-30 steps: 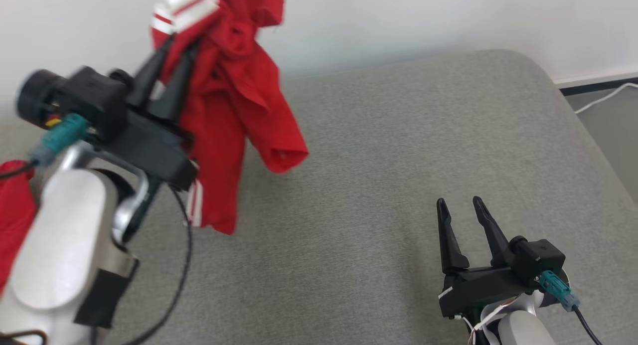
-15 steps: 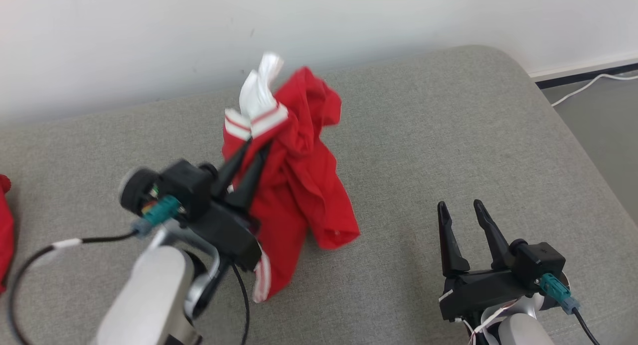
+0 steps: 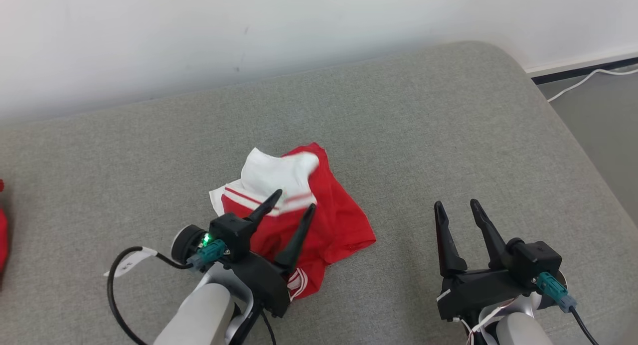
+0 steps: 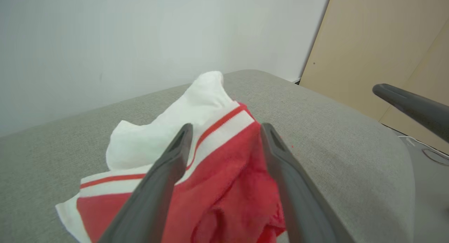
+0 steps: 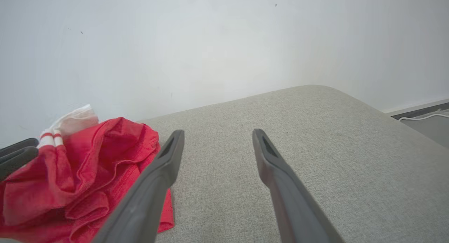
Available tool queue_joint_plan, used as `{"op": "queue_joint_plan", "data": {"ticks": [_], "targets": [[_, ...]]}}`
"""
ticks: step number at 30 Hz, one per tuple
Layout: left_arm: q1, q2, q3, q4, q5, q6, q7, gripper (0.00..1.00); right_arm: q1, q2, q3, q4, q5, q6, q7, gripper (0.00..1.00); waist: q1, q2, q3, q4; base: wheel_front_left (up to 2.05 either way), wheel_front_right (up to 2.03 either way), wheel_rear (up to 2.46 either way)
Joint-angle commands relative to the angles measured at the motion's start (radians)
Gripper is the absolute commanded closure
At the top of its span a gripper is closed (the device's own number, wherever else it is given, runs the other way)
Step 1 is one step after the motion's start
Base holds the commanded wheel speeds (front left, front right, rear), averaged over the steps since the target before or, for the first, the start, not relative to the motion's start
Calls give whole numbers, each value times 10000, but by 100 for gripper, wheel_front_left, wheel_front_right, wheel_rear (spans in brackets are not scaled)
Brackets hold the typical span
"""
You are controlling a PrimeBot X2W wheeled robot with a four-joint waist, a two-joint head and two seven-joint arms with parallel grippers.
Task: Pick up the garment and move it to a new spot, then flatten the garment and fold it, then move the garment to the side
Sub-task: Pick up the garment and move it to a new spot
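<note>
Garment [image 3: 339, 220] — red w/ white striped trim — lies crumpled in a heap on the grey padded surface [image 3: 448, 135], near its middle. L gripper [image 3: 296, 199] is right over the heap's near side, fingers spread wide, cloth showing between them, nothing pinched. R gripper [image 3: 456, 203] sits well apart to the right above bare surface — fingers also wide, holding nothing. White cable [image 3: 593, 76] on the floor [image 3: 598, 105] at far right, by the wall [image 3: 249, 26].

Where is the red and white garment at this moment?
In the head view the garment lies crumpled on the grey cushion, just left of centre, beneath the open left gripper and clear of the right gripper on its right.
</note>
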Motion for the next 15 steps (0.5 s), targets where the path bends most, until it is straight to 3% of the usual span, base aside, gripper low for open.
{"op": "queue_joint_plan", "data": {"ticks": [1, 8, 15], "targets": [[123, -97, -233, -4, -108, 20, -200, 0, 149, 13, -75, 21, 54, 8, -50, 0, 1, 0, -84, 146, 0, 0, 0], [541, -164, -411, -604, -305, 258, -379, 0, 335, 10, -179, 4, 13, 8, -50, 0, 1, 0, -245, 561, 0, 0, 0], [724, 157, -134, -693, -431, 511, -378, 0, 351, 10, -211, -37, -20, 8, -50, 0, 1, 0, -229, 860, 0, 0, 0]]}}
